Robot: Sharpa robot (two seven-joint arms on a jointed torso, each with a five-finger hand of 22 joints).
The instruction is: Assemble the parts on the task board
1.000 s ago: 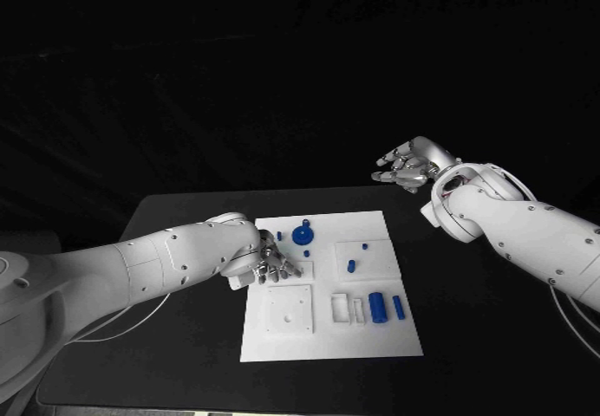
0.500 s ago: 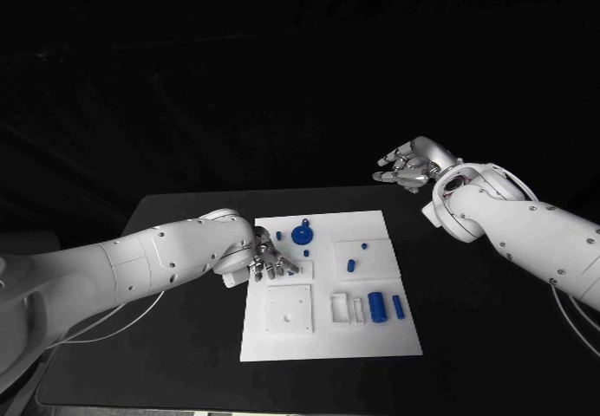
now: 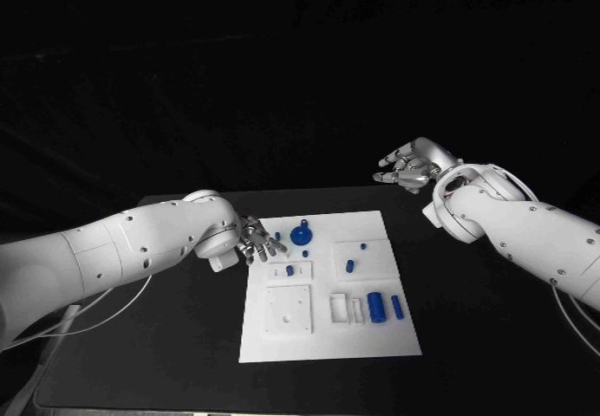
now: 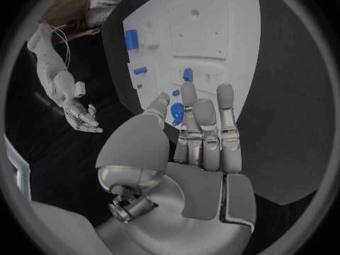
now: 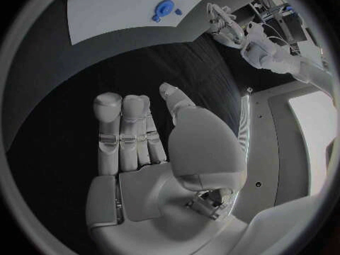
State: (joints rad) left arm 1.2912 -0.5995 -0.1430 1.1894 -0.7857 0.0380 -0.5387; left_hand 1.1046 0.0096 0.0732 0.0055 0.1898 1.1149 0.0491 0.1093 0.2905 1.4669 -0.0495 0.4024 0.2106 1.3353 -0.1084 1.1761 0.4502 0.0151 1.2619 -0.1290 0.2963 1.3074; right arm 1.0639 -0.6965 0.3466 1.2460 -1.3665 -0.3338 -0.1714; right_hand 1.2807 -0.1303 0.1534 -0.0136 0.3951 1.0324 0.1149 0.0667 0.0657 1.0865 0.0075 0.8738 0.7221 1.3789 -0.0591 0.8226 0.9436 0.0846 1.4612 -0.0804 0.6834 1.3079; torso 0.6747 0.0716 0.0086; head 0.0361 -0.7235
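Observation:
The white task board (image 3: 328, 342) lies mid-table with blue parts on it. A round blue part (image 3: 302, 234) sits near its far edge, a small blue piece (image 3: 290, 270) stands in a left recess, and two blue cylinders (image 3: 376, 305) lie at the right. My left hand (image 3: 257, 243) hovers at the board's far-left edge, fingers stretched out, holding nothing. In the left wrist view, the fingertips (image 4: 187, 90) reach past the round blue part (image 4: 176, 114). My right hand (image 3: 407, 165) is raised beyond the table's far right corner, open and empty, with bent fingers (image 5: 124, 133).
Two more small blue pieces (image 3: 354, 264) lie on the board's right half. A square white insert plate (image 3: 288, 310) sits at the front left. Bare black table (image 3: 187, 347) surrounds the board (image 5: 120, 11) on all sides.
My left hand has drawn back from over the board's left recesses toward the far-left edge, uncovering the small blue piece there. The right hand has stayed put.

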